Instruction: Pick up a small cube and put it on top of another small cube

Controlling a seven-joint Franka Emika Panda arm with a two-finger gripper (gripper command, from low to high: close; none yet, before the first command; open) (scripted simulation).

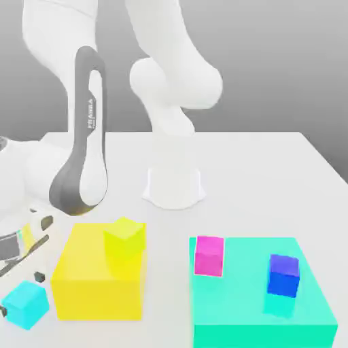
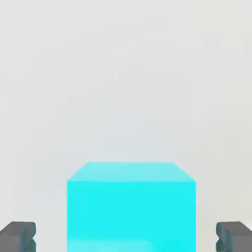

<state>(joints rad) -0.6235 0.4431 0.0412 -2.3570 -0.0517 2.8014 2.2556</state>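
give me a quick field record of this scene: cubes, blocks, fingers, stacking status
surface: white table
cyan cube: on the table at the exterior view's lower left, between the fingers
grip: fingers stand apart from the cube's sides in the hand view, no contact visible
yellow cube: on the big yellow block
magenta cube: on the big teal block
blue cube: on the same teal block, toward the exterior view's right
stacking: no small cube on another yet
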